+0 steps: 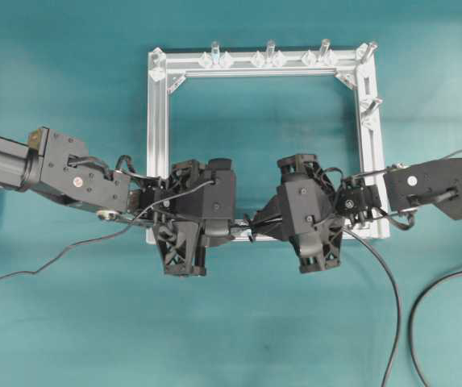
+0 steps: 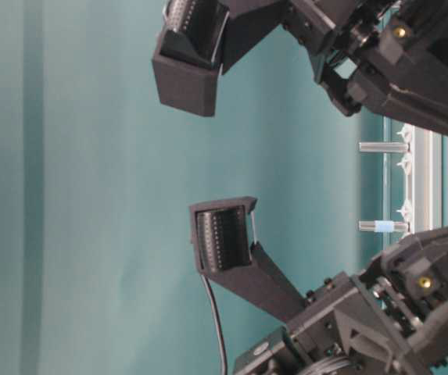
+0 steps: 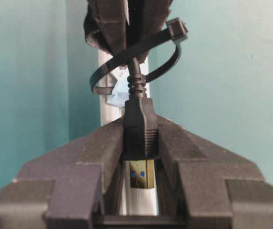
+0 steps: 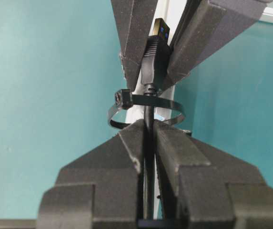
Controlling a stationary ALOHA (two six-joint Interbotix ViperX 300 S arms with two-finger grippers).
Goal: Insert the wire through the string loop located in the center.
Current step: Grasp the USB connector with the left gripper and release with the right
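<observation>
**Wire through loop, both grippers clamped on it**

Overhead: aluminium frame [image 1: 160, 121] lies on teal table [image 1: 61, 322], open square, clear-and-silver pegs [image 1: 270, 50] standing along the 12 o'clock rail. Both arms meet over the 6 o'clock rail. Left gripper [image 1: 232, 230] reaches in from 9 o'clock, right gripper [image 1: 264, 223] from 3 o'clock; tips nearly touching at the rail's middle.

Left wrist view: left gripper [image 3: 138, 143] clenched on the plug of the wire [image 3: 140, 129]. Black plug body pinched between the two fingers [image 3: 84, 157]; brass tip with blue insert pokes out on the camera side. The cable runs on toward 12 o'clock, passing through the string loop [image 3: 167, 59], which reads here as a thin black band with a square lock head at 1 o'clock. Pale-blue bit at the loop's base, against the rail. Beyond the loop, the other gripper's tips close over the cable.

Right wrist view: right gripper [image 4: 148, 131] pressed shut on the cable, just short of the loop [image 4: 172, 106]. Wire [image 4: 154, 67] crosses inside the ring, plug on the far side at 12 o'clock, held there by the left fingers [image 4: 136, 43].

Table-level view: dark gripper housings and arm parts, fingertips out of sight; grip not readable there.

Loose cable trails off across the table toward 5 o'clock in the overhead view.
</observation>
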